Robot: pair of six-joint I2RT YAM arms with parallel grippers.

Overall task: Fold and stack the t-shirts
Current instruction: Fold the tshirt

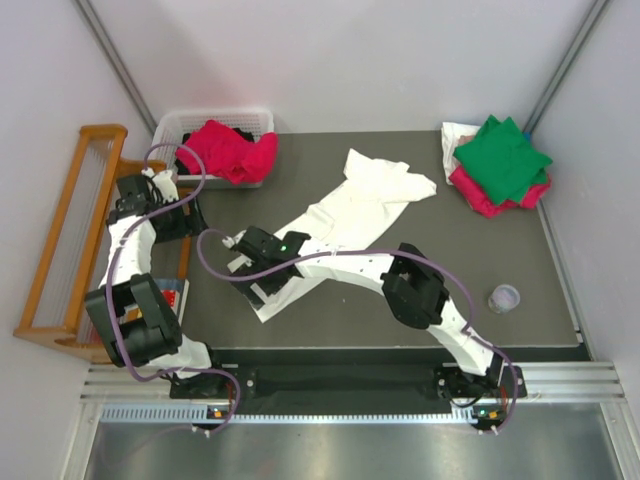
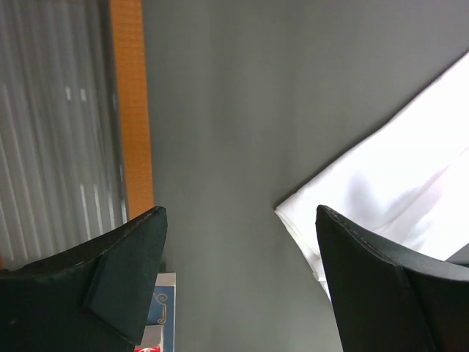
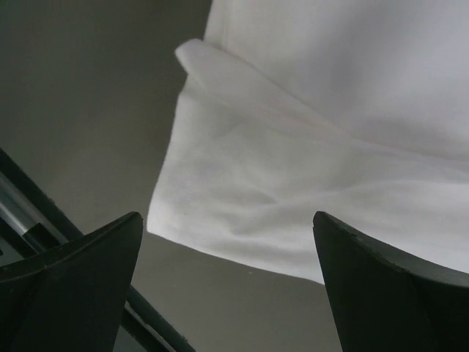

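White t-shirt (image 1: 370, 200) lies flat and partly spread on the table (image 1: 560, 300). Its long axis runs diagonally, with the hem end toward the near-left corner and the collar and sleeves toward the far-right.

Right gripper (image 1: 255, 278) is the nearer one and hangs over the hem end. Its arm reaches from the near-right base across the near edge, elbow bent above the bare table just right of the shirt. In the right wrist view the right gripper (image 3: 227, 220) is spread wide with nothing between the fingers. The white t-shirt (image 3: 308, 169) fills the area ahead, its hem edge and a small folded lip just in front of the gap.

Left gripper (image 1: 192, 222) sits by the left edge of the table, close to the wooden rack (image 1: 70, 230) and apart from the cloth. In the left wrist view the left gripper (image 2: 242, 211) is also spread and empty. The white t-shirt (image 2: 396, 198) shows one corner off to the right of the gap, with bare table straight ahead. The left arm is folded up tight, elbow high.

Judgement: the coming grasp turns on the hem corners. The right claw is lined up, while the left needs to shift right to reach its corner.

The green shirt (image 1: 505, 155) is folded on top of the crimson shirt (image 1: 480, 195) at the far-right corner. A crimson-pink shirt (image 1: 225, 150) spills from the basket (image 1: 200, 120) at the far-left corner.
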